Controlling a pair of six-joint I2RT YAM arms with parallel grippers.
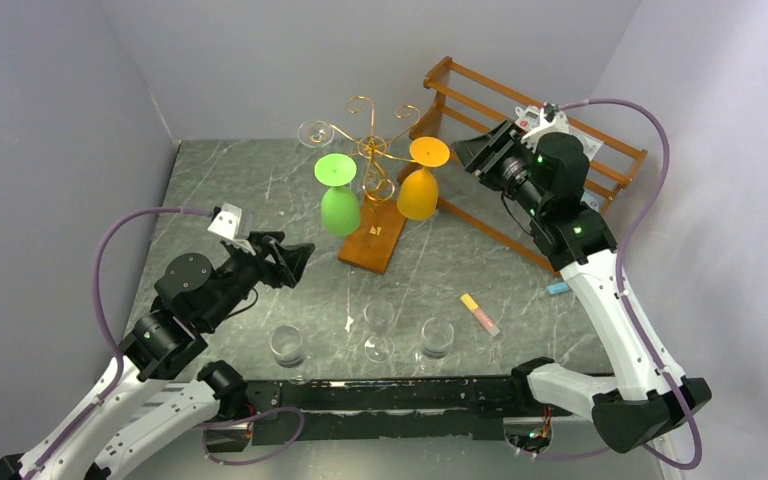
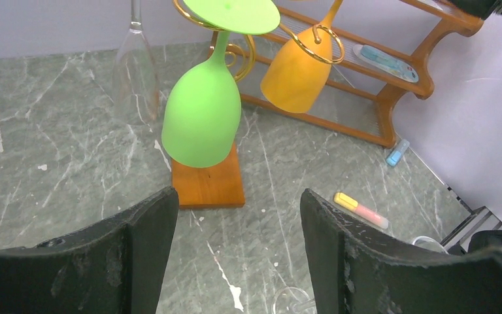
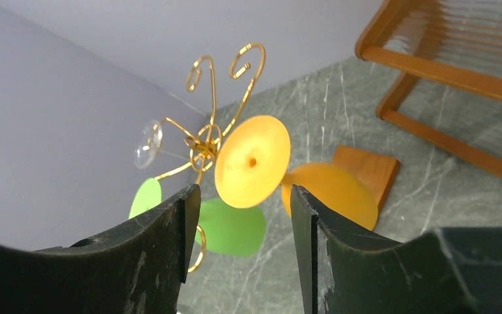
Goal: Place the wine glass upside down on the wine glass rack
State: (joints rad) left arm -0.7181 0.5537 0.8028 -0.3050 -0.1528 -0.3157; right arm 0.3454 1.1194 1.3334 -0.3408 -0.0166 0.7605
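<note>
The wine glass rack (image 1: 368, 148), gold wire on an orange-brown wooden base (image 1: 375, 238), stands at table centre-back. A green wine glass (image 1: 340, 205), an orange wine glass (image 1: 418, 190) and a clear wine glass (image 1: 312, 132) hang upside down on it. Three clear wine glasses (image 1: 288, 345) stand near the front edge. My left gripper (image 1: 295, 262) is open and empty, left of the base, facing the green glass (image 2: 201, 118). My right gripper (image 1: 465, 155) is open and empty, just right of the orange glass (image 3: 251, 160).
A brown wooden slatted shelf (image 1: 560, 130) stands at the back right behind the right arm. A yellow-pink marker (image 1: 479, 314) and a small blue object (image 1: 557, 288) lie on the table at the right. Walls close in on three sides.
</note>
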